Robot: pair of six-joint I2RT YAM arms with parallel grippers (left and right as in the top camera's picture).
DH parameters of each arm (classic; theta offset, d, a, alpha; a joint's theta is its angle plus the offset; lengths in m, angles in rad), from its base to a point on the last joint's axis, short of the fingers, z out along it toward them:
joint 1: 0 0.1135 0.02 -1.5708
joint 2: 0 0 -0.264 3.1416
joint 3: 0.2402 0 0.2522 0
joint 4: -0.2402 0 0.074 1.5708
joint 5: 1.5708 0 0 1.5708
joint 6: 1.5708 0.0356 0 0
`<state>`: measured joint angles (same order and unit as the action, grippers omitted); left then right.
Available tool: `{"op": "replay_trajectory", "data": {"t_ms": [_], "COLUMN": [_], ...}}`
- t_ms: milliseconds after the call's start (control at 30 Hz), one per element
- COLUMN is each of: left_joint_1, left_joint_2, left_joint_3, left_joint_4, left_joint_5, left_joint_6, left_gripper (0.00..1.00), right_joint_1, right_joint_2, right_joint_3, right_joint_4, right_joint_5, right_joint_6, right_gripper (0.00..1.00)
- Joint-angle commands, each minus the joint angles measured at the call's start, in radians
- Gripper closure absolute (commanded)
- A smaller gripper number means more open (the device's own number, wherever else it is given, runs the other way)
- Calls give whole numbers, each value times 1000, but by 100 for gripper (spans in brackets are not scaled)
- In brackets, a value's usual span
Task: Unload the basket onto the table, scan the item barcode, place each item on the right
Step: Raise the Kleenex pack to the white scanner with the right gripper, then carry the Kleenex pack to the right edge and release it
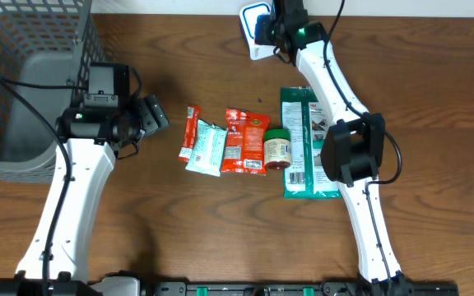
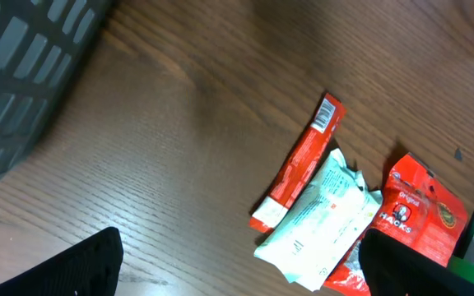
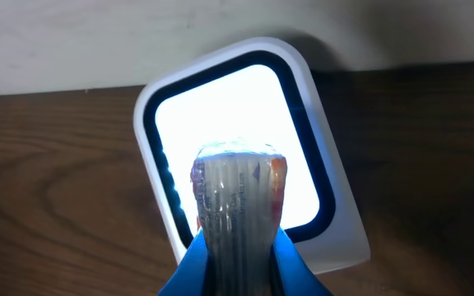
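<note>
At the table's far edge, overhead view: the right gripper (image 1: 263,31) hangs over the scanner (image 1: 252,43), a white pad beside the wall. The held packet is hidden under the wrist here. The left gripper (image 1: 153,115) is parked beside the basket (image 1: 23,74) with its jaws spread wide and empty. A row waits mid-table (image 1: 220,230): red stick pack (image 1: 190,131), white pouch (image 1: 206,149), red bag (image 1: 245,141), jar (image 1: 277,150) and green bag (image 1: 303,144).

Left wrist view: both dark fingers (image 2: 72,267) are far apart with nothing between them. The red stick pack (image 2: 299,160) and white pouch (image 2: 319,218) overlap, and the red bag (image 2: 418,210) is just beside them. A corner of the basket (image 2: 23,74) shows at upper left.

Right wrist view: the blue fingers (image 3: 188,271) are pinched narrow on the packet (image 3: 237,193), which stands end-on in front of the scanner's (image 3: 336,222) lit window (image 3: 229,123). Only the packet's crimped end and side show. I cannot tell where the barcode is, or whether it faces the glass.

Judgement: the scan is under way but not confirmed. To do it well, hold the packet steady and square to the window, close without touching. If nothing reads, roll the wrist slowly to bring another face round. The wrapper looks glossy and creased, so glare or a fold across the code could spoil a read; a slight tilt should help. Keep the grip low, clear of any print.
</note>
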<state>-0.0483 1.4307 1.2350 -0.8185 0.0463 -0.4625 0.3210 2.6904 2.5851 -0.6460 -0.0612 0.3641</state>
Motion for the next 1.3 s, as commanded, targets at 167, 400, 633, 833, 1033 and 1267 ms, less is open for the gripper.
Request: {"op": "replay_trajectory", "data": {"t_ms": [167,400,633,833,1033,1267], "left_joint_1": [3,3,3,3,3,3], "left_joint_2": [4,4,4,4,4,4], "left_joint_3": [11,11,11,11,11,11], "left_joint_4": [-3,-3,-3,-3,-3,-3], "left_joint_5": [-12,-12,-12,-12,-12,-12], "left_joint_6": [17,17,17,17,17,17], "left_gripper": [8,8,8,8,8,8], "right_joint_1": [8,2,-17,-34,-63,-119], "right_joint_2": [19,-16,-179,-397,-584,-631], "right_joint_3": [10,12,12,12,12,9], "right_joint_4": [-2,-15,-121,-398,-729,-1015], "right_joint_5": [-1,-3,-27,-26,71,420], "right_joint_6": [24,19,-59,-79,-119,-113], "right_gripper": [99,99,99,99,99,99]}}
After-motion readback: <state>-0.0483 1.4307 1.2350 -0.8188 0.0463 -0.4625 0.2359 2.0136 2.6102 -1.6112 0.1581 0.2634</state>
